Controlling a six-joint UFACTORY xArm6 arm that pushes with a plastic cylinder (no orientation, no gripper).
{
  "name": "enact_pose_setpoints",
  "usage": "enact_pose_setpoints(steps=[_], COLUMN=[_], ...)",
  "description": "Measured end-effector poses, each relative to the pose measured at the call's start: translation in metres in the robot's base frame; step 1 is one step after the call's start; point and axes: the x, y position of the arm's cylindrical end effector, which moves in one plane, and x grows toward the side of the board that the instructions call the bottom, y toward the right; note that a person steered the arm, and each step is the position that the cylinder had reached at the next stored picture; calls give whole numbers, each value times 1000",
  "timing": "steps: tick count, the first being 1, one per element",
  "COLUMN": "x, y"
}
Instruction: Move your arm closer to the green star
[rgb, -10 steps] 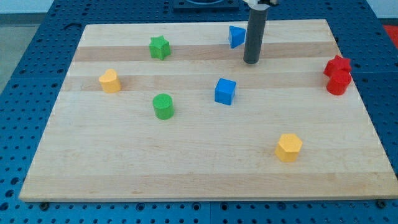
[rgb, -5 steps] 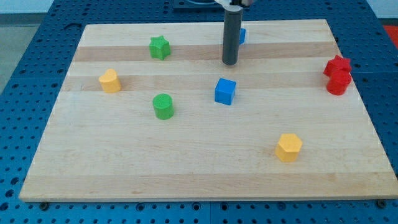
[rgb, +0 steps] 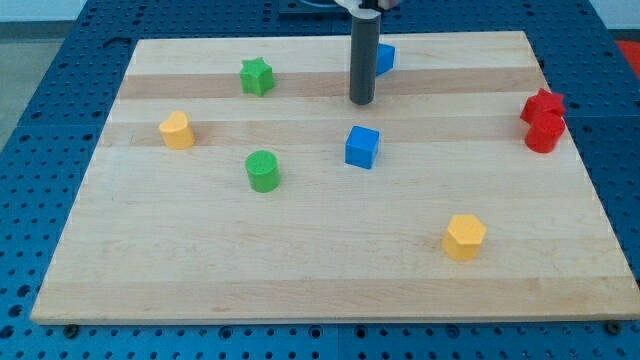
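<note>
My tip (rgb: 361, 101) rests on the wooden tabletop (rgb: 300, 260) in the upper middle of the frame, above the blue cube (rgb: 362, 147) and beside a second blue block (rgb: 384, 58) partly hidden behind the rod. The green star (rgb: 257, 76) sits upper left, well apart from the tip. The rod carries no jaws
</note>
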Motion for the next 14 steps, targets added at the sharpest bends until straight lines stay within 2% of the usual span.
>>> enact_pose_setpoints(steps=[5,12,14], x=[0,0,-2], y=[-43,-54,-74])
